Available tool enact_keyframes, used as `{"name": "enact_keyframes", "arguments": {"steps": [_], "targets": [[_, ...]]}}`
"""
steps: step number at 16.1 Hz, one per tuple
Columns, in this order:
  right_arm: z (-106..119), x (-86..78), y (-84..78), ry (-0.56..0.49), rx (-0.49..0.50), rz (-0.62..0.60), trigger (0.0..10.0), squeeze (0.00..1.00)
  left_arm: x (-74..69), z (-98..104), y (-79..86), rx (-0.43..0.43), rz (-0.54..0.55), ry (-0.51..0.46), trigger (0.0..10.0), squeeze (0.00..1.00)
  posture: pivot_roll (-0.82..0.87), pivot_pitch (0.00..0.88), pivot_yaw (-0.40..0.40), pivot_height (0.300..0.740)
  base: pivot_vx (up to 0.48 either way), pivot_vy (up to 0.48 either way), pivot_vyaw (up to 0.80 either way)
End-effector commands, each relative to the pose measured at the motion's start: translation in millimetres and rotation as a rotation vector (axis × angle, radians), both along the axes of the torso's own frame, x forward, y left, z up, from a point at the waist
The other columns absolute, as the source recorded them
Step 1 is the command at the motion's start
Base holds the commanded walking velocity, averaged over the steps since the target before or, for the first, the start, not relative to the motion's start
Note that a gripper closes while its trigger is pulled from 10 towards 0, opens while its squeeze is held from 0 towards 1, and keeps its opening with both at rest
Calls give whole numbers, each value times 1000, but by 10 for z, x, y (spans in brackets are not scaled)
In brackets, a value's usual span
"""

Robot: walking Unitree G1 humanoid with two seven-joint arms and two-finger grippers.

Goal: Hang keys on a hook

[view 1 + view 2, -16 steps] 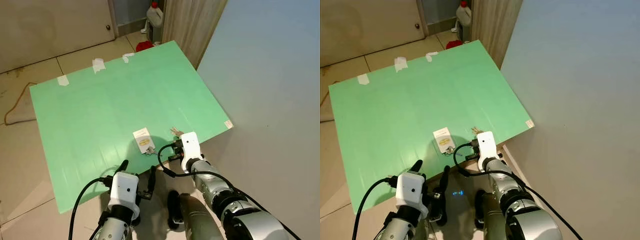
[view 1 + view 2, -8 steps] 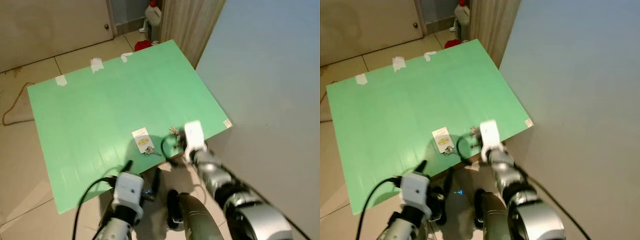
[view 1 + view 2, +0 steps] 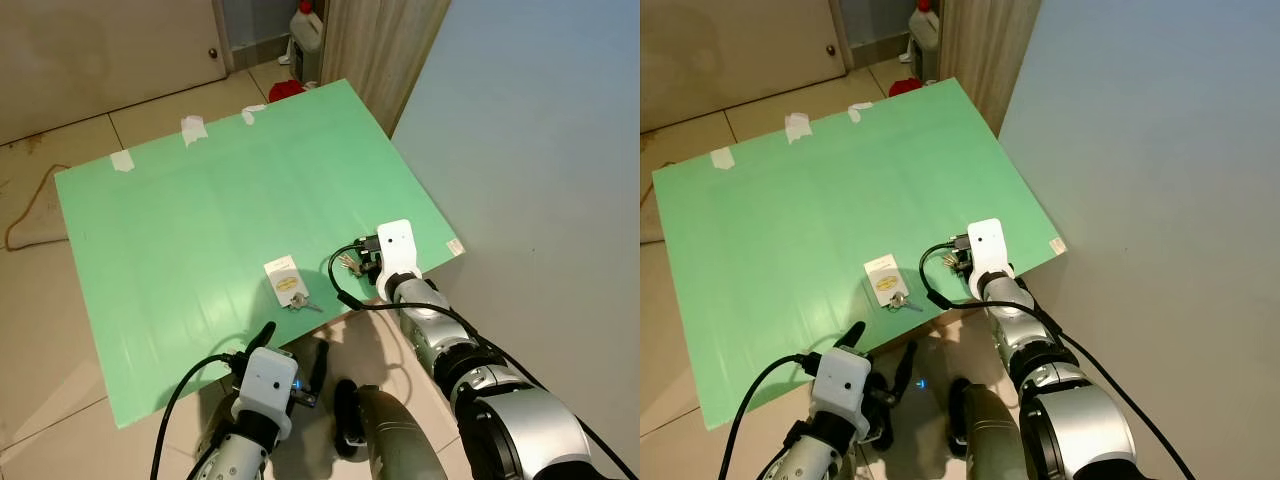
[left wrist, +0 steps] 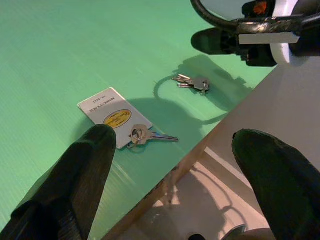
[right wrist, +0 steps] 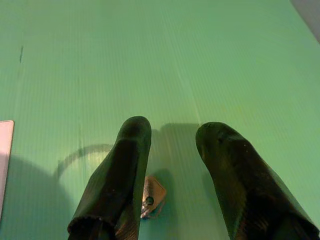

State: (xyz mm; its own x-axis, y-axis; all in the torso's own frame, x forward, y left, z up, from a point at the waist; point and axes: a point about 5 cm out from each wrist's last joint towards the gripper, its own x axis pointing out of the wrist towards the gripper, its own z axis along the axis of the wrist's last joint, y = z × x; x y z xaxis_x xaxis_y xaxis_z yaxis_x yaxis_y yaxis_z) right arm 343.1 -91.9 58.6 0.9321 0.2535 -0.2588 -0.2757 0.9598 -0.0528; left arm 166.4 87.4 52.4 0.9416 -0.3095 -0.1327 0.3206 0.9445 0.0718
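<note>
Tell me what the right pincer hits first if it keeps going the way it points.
Probably the green board. The right pincer is open, angled down at it, with the keys beside one finger. Depth is unclear.

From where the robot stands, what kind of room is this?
Probably a home hallway or utility corner: tiled floor, a closed door and a plastic jug by a doorway. A green board serves as a worktop, holding keys and a tagged key.

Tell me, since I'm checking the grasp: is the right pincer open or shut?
Open. In the right wrist view the right pincer has its two fingers apart, green board showing between them, with the keys lying beside one finger, not gripped.
</note>
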Motion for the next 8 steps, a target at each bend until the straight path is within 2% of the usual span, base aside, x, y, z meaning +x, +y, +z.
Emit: {"name": "enact_keyframes", "arguments": {"steps": [1,6,7,8], "targets": [[-108,-53,-26,65,13,-28,10000,1000,-100,-45,-65,-12,-17,26,10000,0,80,331,-91,722,0,0,0],[-183,-101,17,130,65,-36,10000,1000,-124,-25,-54,-20,1,25,10000,0,100,329,-89,722,0,0,0],[-249,-145,48,185,87,-33,10000,1000,-125,-16,-52,-21,5,22,10000,0,103,329,-90,722,0,0,0],[-286,-171,64,218,109,-37,10000,820,-126,-14,-52,-21,7,22,10000,0,103,329,-90,722,0,0,0]]}}
